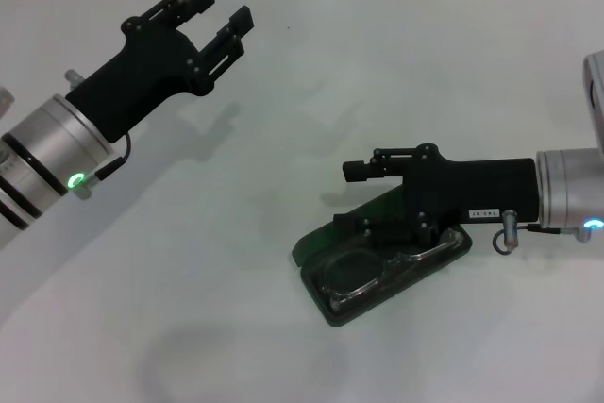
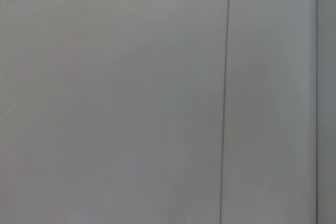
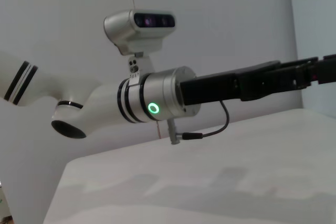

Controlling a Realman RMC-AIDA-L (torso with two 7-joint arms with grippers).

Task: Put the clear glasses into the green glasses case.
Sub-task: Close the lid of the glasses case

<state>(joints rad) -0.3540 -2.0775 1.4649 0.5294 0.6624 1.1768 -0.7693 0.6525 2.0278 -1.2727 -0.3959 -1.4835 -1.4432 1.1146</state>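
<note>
On the white table, the green glasses case lies open at about 5 o'clock from the centre of the head view, its long axis running from 8 o'clock up toward 2 o'clock. The clear glasses already rest inside it along that same axis, one thin arm reaching toward the 2 o'clock end.

The right gripper hangs directly over the far side of the case, pointing toward 9 o'clock, one finger above, the other low near the case, so its fingers stand apart; whether the lower one touches the lid is probably not decidable from here.

The left gripper is raised at 11 o'clock, fingers spread and empty, well apart from the case.

The right arm is plainly nearer. The table is open toward 9 and 12 o'clock; its near edge is not in view.
</note>
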